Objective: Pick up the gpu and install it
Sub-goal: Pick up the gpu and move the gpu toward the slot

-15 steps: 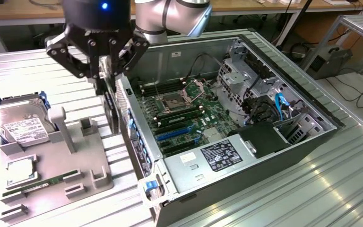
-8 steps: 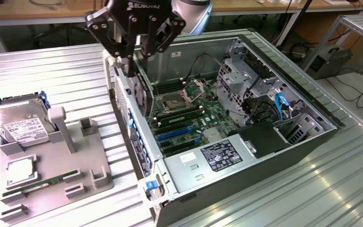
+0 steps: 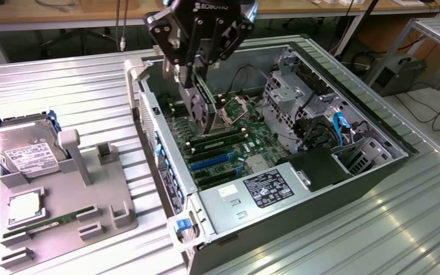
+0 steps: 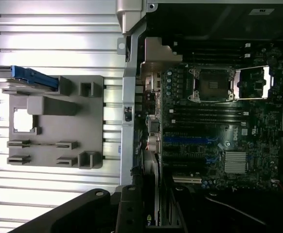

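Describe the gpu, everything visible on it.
The gpu is a thin, dark, flat card with a round fan on one face. It hangs roughly upright, edge down, its top pinched in the hand. It sits inside the open case, over the motherboard, near the rear wall. Whether its lower edge touches the board cannot be told. Its bracket cannot be made out.

gpu (image 3: pixel 199 110) — black, upright, above motherboard (image 3: pixel 239 150)
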`<state>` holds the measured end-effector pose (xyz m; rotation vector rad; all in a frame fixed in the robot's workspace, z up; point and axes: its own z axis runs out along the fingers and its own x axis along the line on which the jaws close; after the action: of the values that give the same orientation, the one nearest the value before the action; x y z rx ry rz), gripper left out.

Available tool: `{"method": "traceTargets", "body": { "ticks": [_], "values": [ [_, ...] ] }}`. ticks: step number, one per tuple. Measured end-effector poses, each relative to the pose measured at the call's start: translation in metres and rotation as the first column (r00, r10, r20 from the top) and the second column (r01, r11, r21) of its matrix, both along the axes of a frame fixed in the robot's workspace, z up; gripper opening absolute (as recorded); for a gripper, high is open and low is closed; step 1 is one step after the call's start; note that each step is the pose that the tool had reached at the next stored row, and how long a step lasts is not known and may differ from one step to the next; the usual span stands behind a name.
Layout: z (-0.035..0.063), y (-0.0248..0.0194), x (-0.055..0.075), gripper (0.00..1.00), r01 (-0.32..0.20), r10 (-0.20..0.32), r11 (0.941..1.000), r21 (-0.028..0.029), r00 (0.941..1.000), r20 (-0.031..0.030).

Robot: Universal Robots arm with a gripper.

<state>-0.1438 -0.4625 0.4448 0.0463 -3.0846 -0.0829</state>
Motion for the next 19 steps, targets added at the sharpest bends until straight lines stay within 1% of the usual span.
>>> {"method": "traceTargets", "body": {
  "ticks": [4, 6, 9, 11, 12, 15, 17, 18, 19],
  "values": [
    [-0.0049, 0.0009, 0.019, 0.26, 0.000, 0.000, 1.0000, 0.0000, 1.0000, -0.0009],
    [-0.0097, 0.0023, 0.032, 0.26, 0.000, 0.000, 1.0000, -0.0003, 1.0000, -0.0010],
    [-0.0159, 0.0042, 0.047, 0.26, 0.000, 0.000, 1.0000, -0.0004, 1.0000, -0.0009],
    [-0.0231, 0.0059, 0.065, 0.26, 0.000, 0.000, 1.0000, -0.0004, 1.0000, -0.0009],
    [-0.0257, 0.0063, 0.072, 0.26, 0.000, 0.000, 1.0000, -0.0006, 1.0000, -0.0009],
    [-0.0325, 0.0065, 0.088, 0.26, 0.000, 0.000, 1.0000, -0.0004, 1.0000, -0.0009],
    [-0.0392, 0.0065, 0.105, 0.26, 0.000, 0.000, 1.0000, -0.0006, 1.0000, -0.0009],
    [-0.0417, 0.0066, 0.110, 0.26, 0.000, 0.000, 1.0000, -0.0006, 1.0000, -0.0009],
    [-0.0434, 0.0066, 0.111, 0.26, 0.000, 0.000, 1.0000, -0.0006, 1.0000, -0.0009]
  ]
}}
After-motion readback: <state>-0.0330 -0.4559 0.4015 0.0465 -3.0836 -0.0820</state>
